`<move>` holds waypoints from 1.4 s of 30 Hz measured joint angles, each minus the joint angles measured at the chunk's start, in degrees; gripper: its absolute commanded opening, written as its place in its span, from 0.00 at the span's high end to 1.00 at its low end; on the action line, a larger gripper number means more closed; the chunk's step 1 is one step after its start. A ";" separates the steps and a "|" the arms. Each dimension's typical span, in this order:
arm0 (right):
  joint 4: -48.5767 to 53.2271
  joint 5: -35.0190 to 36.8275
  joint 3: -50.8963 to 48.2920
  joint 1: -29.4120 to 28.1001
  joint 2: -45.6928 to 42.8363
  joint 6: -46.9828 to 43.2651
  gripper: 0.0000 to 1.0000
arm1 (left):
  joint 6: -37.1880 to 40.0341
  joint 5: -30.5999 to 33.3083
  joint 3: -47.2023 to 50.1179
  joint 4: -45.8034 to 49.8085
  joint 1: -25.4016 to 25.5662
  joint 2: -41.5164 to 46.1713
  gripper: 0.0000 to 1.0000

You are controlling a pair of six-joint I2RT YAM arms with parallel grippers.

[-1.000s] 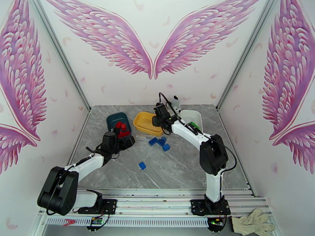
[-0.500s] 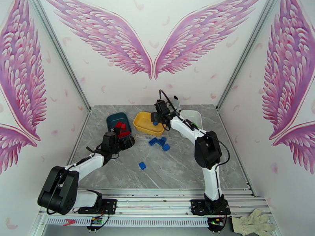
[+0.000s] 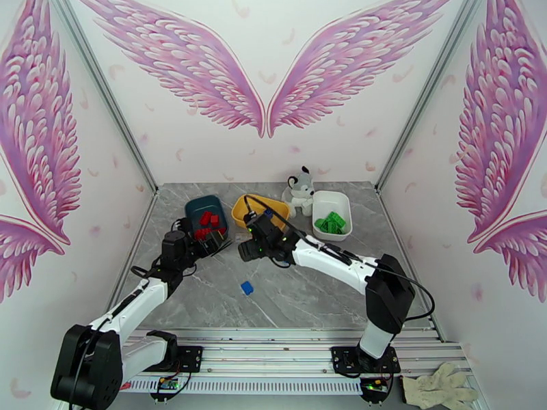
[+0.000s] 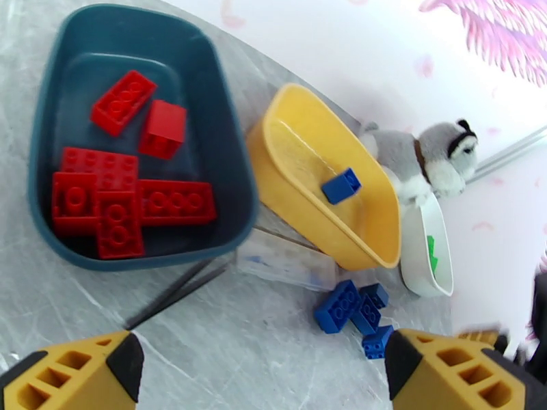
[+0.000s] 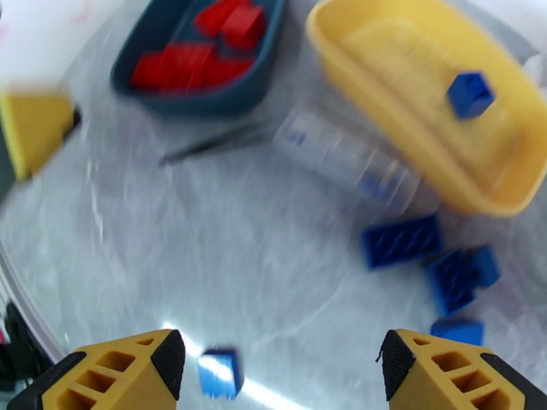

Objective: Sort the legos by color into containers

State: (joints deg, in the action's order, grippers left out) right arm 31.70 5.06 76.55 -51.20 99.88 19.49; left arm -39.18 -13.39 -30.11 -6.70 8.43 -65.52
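Two robot arms work over a grey marble table (image 3: 308, 295) strewn with toy bricks. The left gripper (image 4: 267, 377) hangs just in front of the dark teal tub (image 4: 82, 56), jaws spread wide and empty. The tub holds the red bricks (image 4: 119, 213), about 6 of them. The right gripper (image 5: 280, 370), also wide open with nothing between its fingers, hovers over bare table in front of the yellow tub (image 4: 301, 152). 1 blue brick (image 4: 341, 185) lies in that tub. A cluster of blue bricks (image 4: 352, 312) sits loose on the table beside a clear flat item (image 4: 287, 261), and a lone blue brick (image 3: 247, 288) lies well apart, nearer the arms. Green bricks (image 3: 330, 222) fill the white tub (image 3: 340, 199), with a plush toy (image 3: 299, 189) just beside it.
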 measured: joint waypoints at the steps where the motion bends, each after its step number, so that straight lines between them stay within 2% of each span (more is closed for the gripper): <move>1: 0.26 -0.66 -1.40 -0.55 0.00 0.00 0.18 | -0.39 -0.31 0.42 0.02 -0.79 0.00 0.01; 11: 1.36 -2.12 -4.85 -7.30 3.72 0.20 0.27 | -3.50 -3.82 2.14 -1.60 -4.94 -2.69 0.01; 19: 1.57 -1.77 -4.31 -8.90 11.45 0.20 0.35 | -4.24 -5.16 2.23 -2.47 -5.05 -2.69 0.01; 25: 2.12 -0.15 -1.60 -9.57 13.55 0.22 0.37 | -4.37 -5.49 2.27 -3.04 -5.05 -2.69 0.01; 38: 1.79 1.16 -0.31 -9.79 14.51 0.72 0.61 | -4.52 -5.55 2.34 -3.52 -5.05 -2.69 0.01; 42: 1.53 1.64 -0.31 -9.77 14.45 1.36 0.66 | -4.57 -6.14 2.36 -4.09 -5.05 -3.04 0.01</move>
State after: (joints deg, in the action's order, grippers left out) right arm 33.23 6.70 76.25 -60.97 114.32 20.84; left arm -43.75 -19.53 -27.75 -10.79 3.38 -68.55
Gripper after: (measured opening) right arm 0.363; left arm 0.987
